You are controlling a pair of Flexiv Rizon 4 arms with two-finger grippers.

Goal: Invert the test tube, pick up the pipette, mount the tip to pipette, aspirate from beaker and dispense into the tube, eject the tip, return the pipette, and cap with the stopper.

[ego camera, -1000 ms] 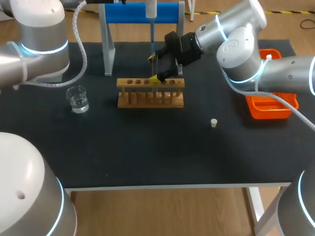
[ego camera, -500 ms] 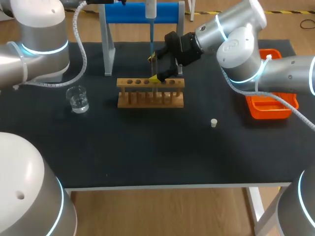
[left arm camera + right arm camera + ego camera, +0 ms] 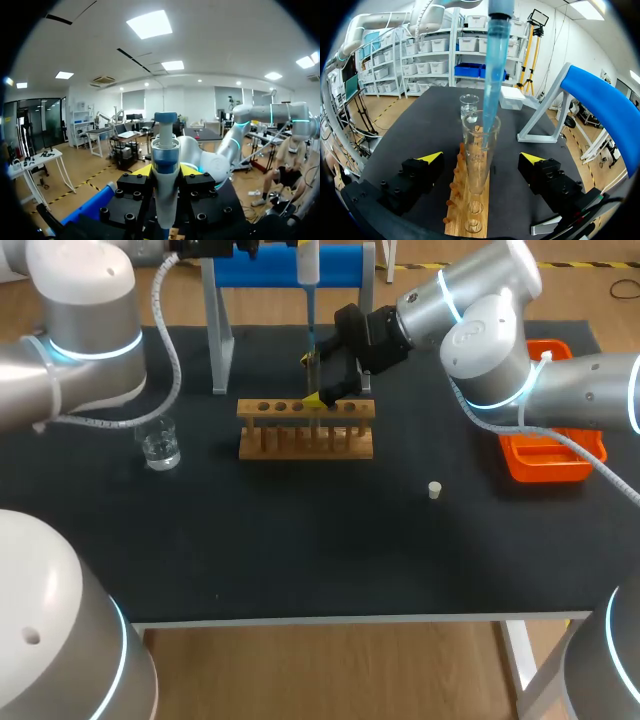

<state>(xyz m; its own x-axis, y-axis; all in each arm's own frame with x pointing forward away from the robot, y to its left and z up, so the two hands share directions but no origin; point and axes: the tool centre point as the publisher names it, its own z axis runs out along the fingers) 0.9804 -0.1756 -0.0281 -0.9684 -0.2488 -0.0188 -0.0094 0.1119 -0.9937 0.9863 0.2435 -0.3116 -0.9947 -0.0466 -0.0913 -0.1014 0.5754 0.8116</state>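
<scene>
Jaws of the left gripper (image 3: 165, 174) clamped from both sides on the barrel of the pipette (image 3: 165, 142), held upright. Jaws of the right gripper (image 3: 481, 159) spread wide, flanking the test tube (image 3: 478, 150) without touching it. Down in the tube's mouth, the blue tip (image 3: 493, 75); tube upright in the wooden rack (image 3: 305, 428) at the far middle of the table (image 3: 300, 550). Probably the dispensing step. To the left, the beaker (image 3: 158, 443) of clear liquid; near and to the right, the small stopper (image 3: 435, 490); at the far right, an orange tray (image 3: 548, 468). Thin glass, light, slick and breakable: best taken gently around the upper wall, above the rack. Stiff plastic for the pipette, best gripped at the barrel, clear of the plunger.
</scene>
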